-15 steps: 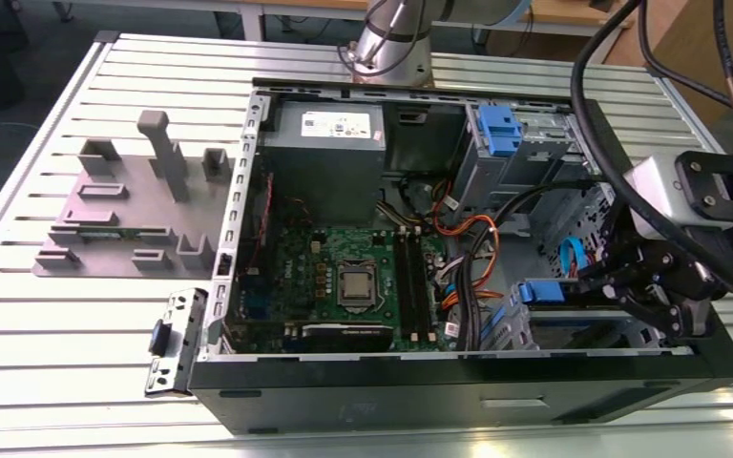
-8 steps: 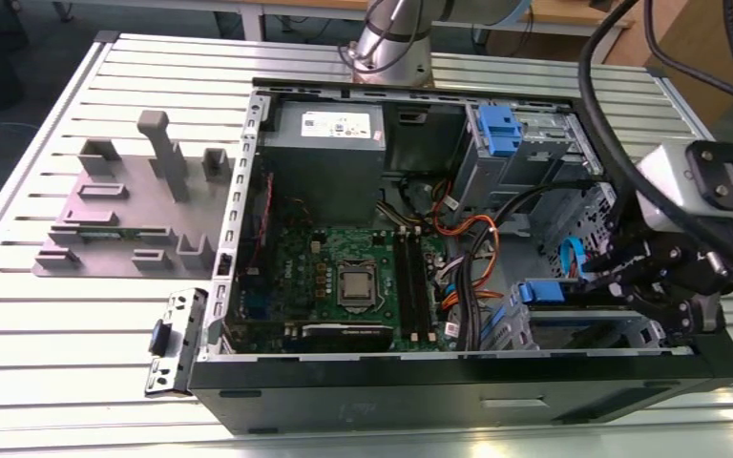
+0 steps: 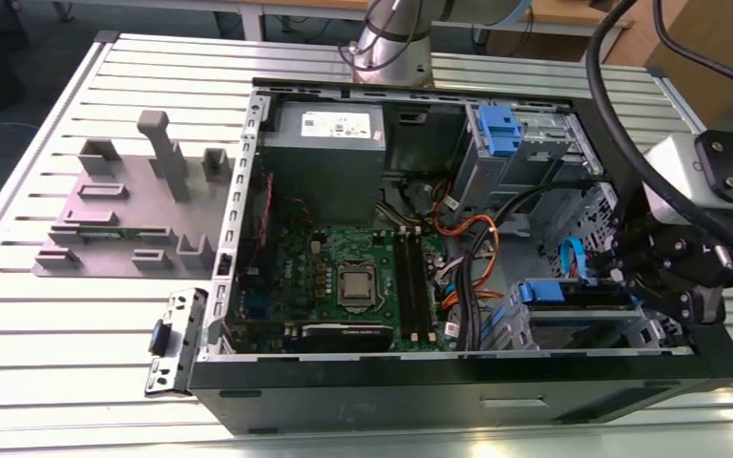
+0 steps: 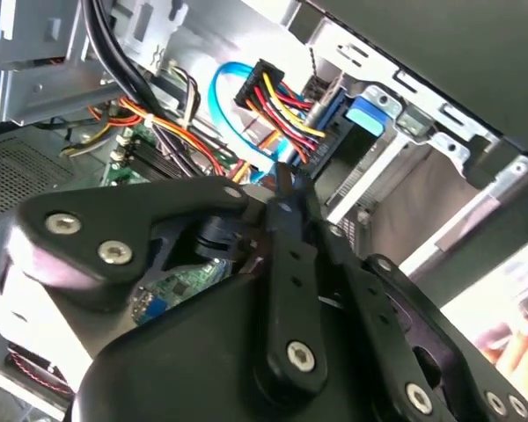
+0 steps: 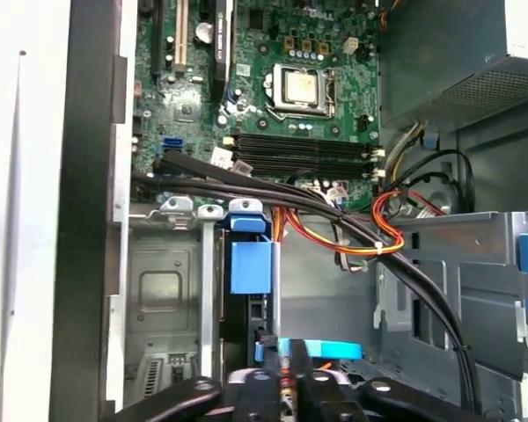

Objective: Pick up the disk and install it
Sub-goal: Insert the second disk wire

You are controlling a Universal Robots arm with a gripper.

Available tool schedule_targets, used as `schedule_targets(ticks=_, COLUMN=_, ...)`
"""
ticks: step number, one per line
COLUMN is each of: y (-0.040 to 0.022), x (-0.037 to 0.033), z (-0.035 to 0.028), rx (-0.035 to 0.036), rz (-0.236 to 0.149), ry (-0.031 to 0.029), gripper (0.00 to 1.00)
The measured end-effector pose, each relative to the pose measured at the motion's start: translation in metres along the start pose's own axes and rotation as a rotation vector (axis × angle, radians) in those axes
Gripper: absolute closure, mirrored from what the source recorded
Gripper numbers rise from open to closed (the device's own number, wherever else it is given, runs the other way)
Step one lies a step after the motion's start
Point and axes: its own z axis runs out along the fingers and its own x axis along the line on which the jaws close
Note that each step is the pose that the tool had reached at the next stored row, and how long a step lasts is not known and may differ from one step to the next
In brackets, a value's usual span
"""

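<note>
An open computer case (image 3: 469, 382) lies on a slatted metal table (image 3: 73, 363), filling the middle and right of the exterior view. The arm's black gripper (image 3: 647, 272) hangs at the right edge of that frame, reaching into the lower right corner of the case beside the drive bay (image 3: 571, 329).

The disk (image 3: 557, 296) sits edge-on in that bay, its blue caddy handle showing at the bay's mouth. In the first wrist view the blue handle (image 5: 251, 264) stands in the lower middle of the frame, inside the grey metal bay (image 5: 163, 290), with the dark edge of the disk running down toward the gripper (image 5: 286, 382) at the bottom edge. The fingertips there stand close together, just at the disk's end; whether they pinch anything or are merely closed I cannot tell.

In the second wrist view the gripper's black linkage (image 4: 282, 264) covers the lower half of the frame, with a bundle of red, yellow and black wires (image 4: 282, 101) and a light blue cable (image 4: 224, 88) above it.

A second blue caddy (image 3: 500, 129) sits in the upper right of the case in the exterior view, near the grey power supply (image 3: 328, 129). The green motherboard (image 3: 354, 277) lies in the middle. A grey fixture (image 3: 131, 205) rests on the table at the left.
</note>
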Motion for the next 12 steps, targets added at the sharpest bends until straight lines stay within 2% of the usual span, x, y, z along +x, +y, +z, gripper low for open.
schedule_targets(ticks=1, y=-0.0002, x=0.0006, z=0.0022, rx=-0.0004, rz=-0.001, ry=-0.0067, gripper=0.89)
schedule_targets(ticks=4, y=-0.0004, x=0.0014, z=0.005, rx=-0.0011, rz=-0.001, ry=-0.0122, gripper=0.9)
schedule_targets(ticks=7, y=-0.0005, x=0.0019, z=0.0051, rx=-0.0011, rz=-0.001, ry=-0.0107, gripper=0.9)
schedule_targets(ticks=10, y=-0.0005, x=0.002, z=0.0052, rx=-0.0011, rz=0.0, ry=-0.0066, gripper=0.9)
schedule_targets(ticks=12, y=-0.0006, x=0.0019, z=0.0052, rx=-0.0011, rz=0.0, ry=0.0014, gripper=0.9)
